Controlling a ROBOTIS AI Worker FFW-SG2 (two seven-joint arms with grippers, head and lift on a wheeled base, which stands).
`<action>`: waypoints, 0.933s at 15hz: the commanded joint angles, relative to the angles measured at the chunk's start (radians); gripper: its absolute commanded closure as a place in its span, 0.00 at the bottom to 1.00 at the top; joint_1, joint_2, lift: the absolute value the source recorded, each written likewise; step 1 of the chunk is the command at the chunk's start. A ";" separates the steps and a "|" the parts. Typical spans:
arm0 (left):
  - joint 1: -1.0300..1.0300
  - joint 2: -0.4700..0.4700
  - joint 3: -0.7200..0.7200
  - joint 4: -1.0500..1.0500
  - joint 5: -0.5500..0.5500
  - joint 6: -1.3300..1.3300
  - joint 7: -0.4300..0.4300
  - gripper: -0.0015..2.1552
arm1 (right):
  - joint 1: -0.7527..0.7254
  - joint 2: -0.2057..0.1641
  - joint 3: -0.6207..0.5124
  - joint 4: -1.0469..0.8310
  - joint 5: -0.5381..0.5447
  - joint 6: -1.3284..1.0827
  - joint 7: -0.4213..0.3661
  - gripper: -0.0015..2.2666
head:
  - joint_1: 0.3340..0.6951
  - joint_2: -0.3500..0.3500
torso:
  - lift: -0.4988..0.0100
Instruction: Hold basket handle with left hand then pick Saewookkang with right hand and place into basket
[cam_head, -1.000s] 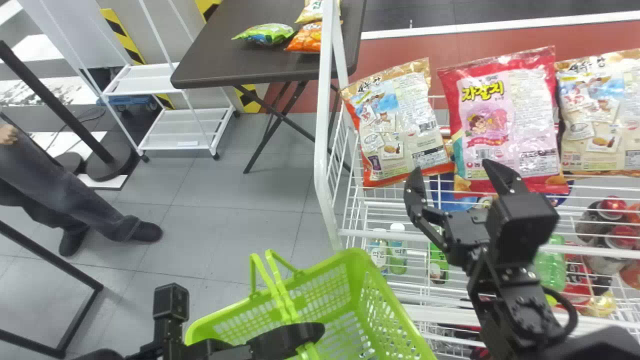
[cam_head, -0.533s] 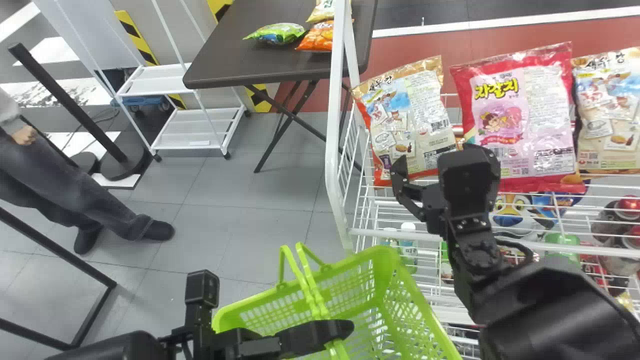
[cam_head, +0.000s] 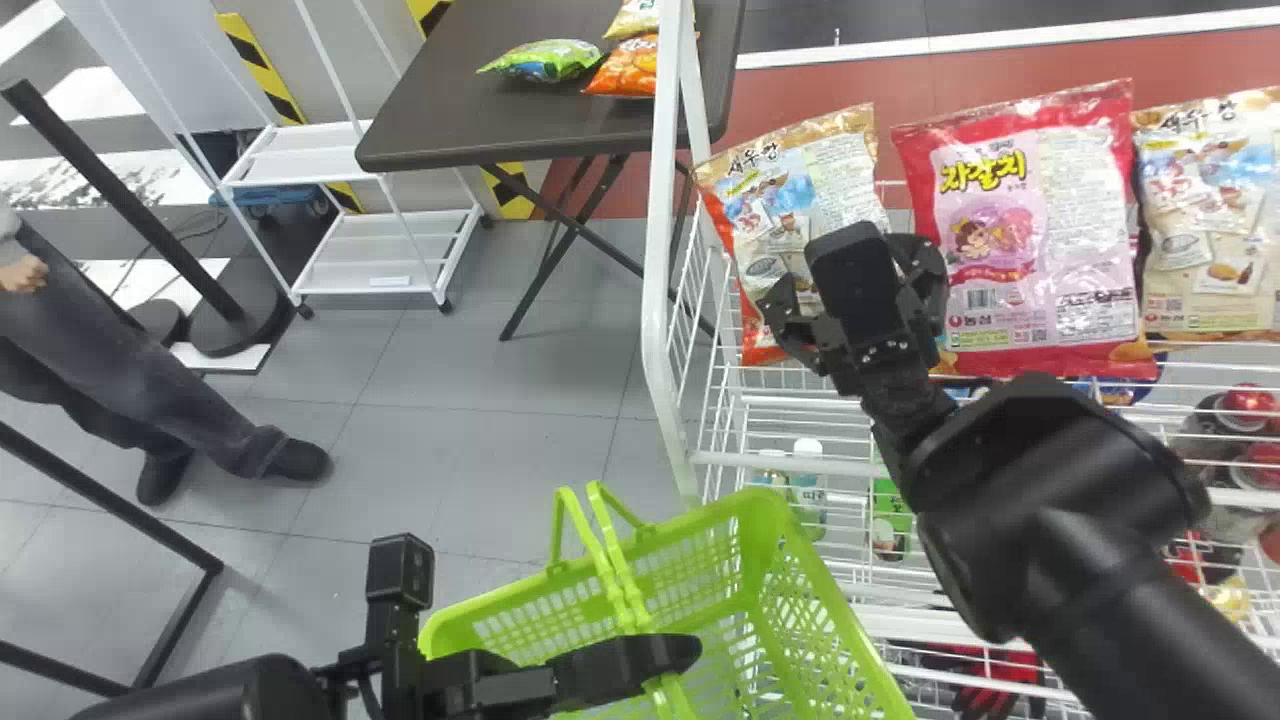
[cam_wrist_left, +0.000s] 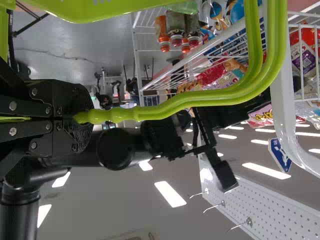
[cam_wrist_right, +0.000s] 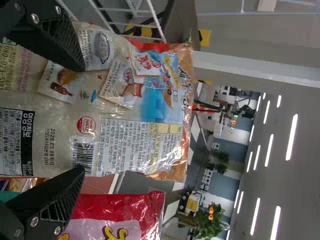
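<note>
The Saewookkang (cam_head: 745, 200) stands at the left end of the rack's top row, a little tilted, its printed back toward the robot. The right gripper (cam_head: 845, 268) is at its front, over its lower right part in the head view. In the right wrist view the fingers (cam_wrist_right: 57, 37) are wide apart, with the bag's printed face showing across the gap; they have nothing pinched between them. Whether either one touches the bag, I cannot tell.

Just right of it stands the red bag (cam_head: 1080, 200) with a pink front, and beyond that another bag (cam_head: 1210, 240) with the same print as the first. All three are on the white wire rack (cam_head: 655, 320). Under them, inside the rack, are bottles with white caps (cam_head: 808, 480) and, farther right, dark round things with red tops (cam_head: 1248, 400).

Nearer the robot and lower left is the green basket (cam_head: 765, 510), just beside the rack, its inside open to view. The left gripper (cam_head: 675, 655) is at its handle (cam_head: 612, 560); in the left wrist view its fingers are closed tight on the handle's green bar.

Behind the rack's left post is the dark folding table (cam_head: 450, 120), with a green bag (cam_head: 545, 62), an orange bag (cam_head: 625, 70) and a pale yellow bag (cam_head: 635, 18) on it. Left of the table is a white cart (cam_head: 300, 165).
</note>
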 joint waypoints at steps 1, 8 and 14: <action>-0.010 0.004 0.001 0.015 0.000 0.032 -0.010 1.00 | -0.027 0.001 -0.004 0.048 -0.014 0.000 0.021 0.25 | 1.00 0.85 | 0.94; -0.037 0.012 -0.001 0.053 -0.010 0.032 -0.010 1.00 | 0.043 0.001 -0.010 -0.030 0.005 -0.107 0.048 0.99 | 1.00 0.86 | 0.94; -0.057 0.015 -0.008 0.079 -0.016 0.032 -0.010 1.00 | 0.281 0.001 -0.066 -0.363 0.078 -0.107 0.048 0.99 | 1.00 0.91 | 0.94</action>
